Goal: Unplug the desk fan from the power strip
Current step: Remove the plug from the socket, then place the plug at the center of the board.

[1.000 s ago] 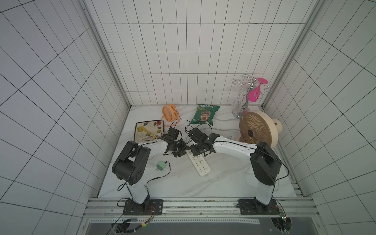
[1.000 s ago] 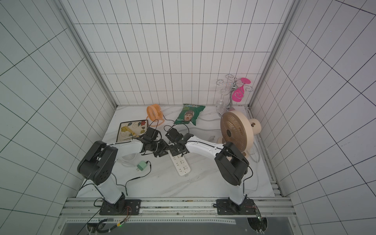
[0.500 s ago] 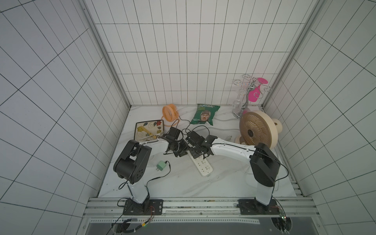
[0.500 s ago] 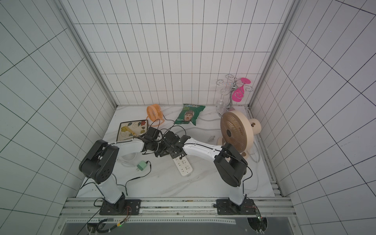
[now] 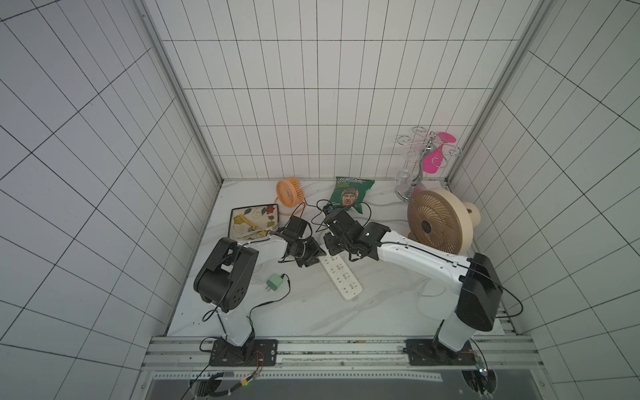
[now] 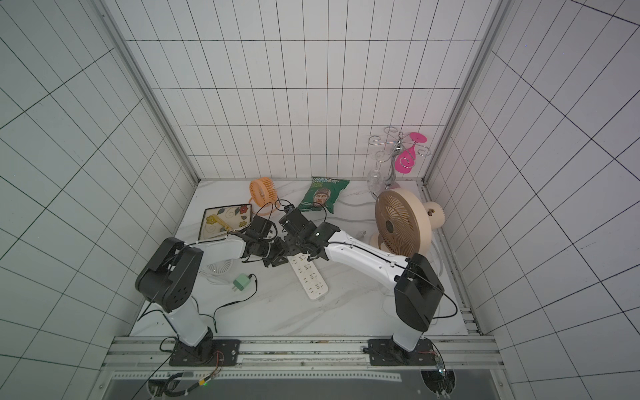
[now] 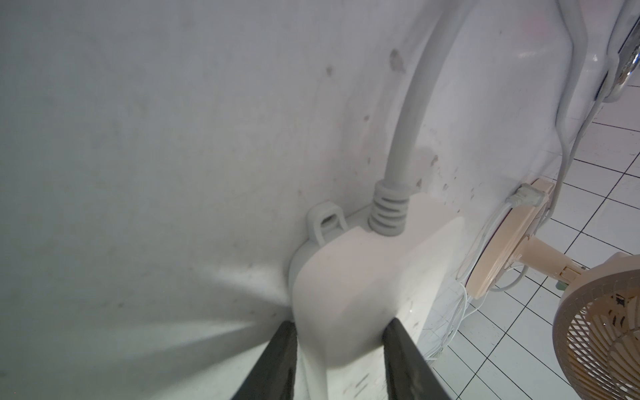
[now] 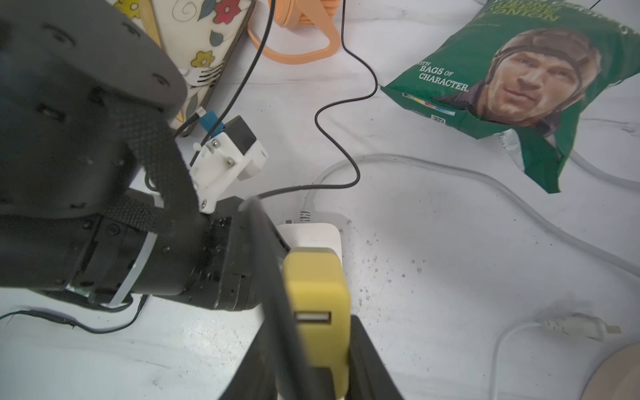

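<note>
Clamping the power strip [image 5: 343,278] at its eleven-o'clock end in the left jaws, draw the yellow plug [image 8: 320,301], pinched by the right jaws, straight up.

I'm getting both top views bright and evenly lit from overhead, with soft shadows pooling on the counter [image 5: 311,311] and tile lines bowing toward the edges. The left wrist view is running dimmer and greyer; the power strip [image 7: 363,277] is blowing out to white and the fingers [image 7: 273,363] of the left gripper [image 7: 341,322] are blurring. In the right wrist view the left arm [image 8: 86,138] is smearing out of focus, while the yellow plug [image 8: 318,294] and chip bag [image 8: 519,86] are reading crisp.
</note>
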`<state>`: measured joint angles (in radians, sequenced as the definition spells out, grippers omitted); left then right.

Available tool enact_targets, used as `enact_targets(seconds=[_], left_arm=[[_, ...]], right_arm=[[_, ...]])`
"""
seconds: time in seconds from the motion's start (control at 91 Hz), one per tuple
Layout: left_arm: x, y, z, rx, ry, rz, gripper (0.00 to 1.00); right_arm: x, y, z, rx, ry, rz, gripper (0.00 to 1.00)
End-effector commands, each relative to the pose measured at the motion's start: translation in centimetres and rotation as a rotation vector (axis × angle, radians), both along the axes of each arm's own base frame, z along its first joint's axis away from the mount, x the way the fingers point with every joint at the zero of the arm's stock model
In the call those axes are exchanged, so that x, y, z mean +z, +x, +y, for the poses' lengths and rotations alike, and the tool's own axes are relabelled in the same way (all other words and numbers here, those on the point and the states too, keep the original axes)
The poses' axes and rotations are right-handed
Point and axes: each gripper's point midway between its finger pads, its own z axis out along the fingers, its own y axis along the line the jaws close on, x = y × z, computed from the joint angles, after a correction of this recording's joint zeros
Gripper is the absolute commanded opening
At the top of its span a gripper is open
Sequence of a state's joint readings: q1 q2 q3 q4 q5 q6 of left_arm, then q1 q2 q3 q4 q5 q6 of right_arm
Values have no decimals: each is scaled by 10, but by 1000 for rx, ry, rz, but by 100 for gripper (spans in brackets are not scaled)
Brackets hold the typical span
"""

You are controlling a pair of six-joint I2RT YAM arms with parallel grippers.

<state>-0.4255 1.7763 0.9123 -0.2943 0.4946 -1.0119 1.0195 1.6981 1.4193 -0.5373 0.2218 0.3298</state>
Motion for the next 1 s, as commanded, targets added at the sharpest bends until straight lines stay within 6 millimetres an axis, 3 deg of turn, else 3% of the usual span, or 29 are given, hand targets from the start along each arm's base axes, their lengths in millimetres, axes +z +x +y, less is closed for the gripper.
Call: enact_targets(seconds=[0.0, 0.099, 0.209, 0.352, 0.473, 0.583, 0.781, 0.99], left_arm=[[-64, -52, 83, 104, 412, 212, 44], [-27, -28, 73, 123, 351, 87, 48], [18, -6, 57, 119, 257, -27, 52], [76, 13, 47, 115, 191, -164, 56], [120, 21, 52, 136, 181, -268, 58], [150, 23, 76, 208, 206, -331, 58], [176, 23, 157, 405, 297, -392, 58], [189, 22, 225, 581, 374, -432, 59]], right_arm=[[5, 15, -16, -84, 9, -1, 4], [6, 32, -32, -143, 28, 13, 4], [8, 50, -35, -164, 62, 31, 5], [9, 60, -18, -132, 97, 49, 6], [3, 69, 9, -90, 150, 71, 8], [-4, 81, 41, -46, 215, 92, 10], [-25, 104, 101, 4, 385, 179, 16], [-57, 135, 135, -8, 490, 226, 21]])
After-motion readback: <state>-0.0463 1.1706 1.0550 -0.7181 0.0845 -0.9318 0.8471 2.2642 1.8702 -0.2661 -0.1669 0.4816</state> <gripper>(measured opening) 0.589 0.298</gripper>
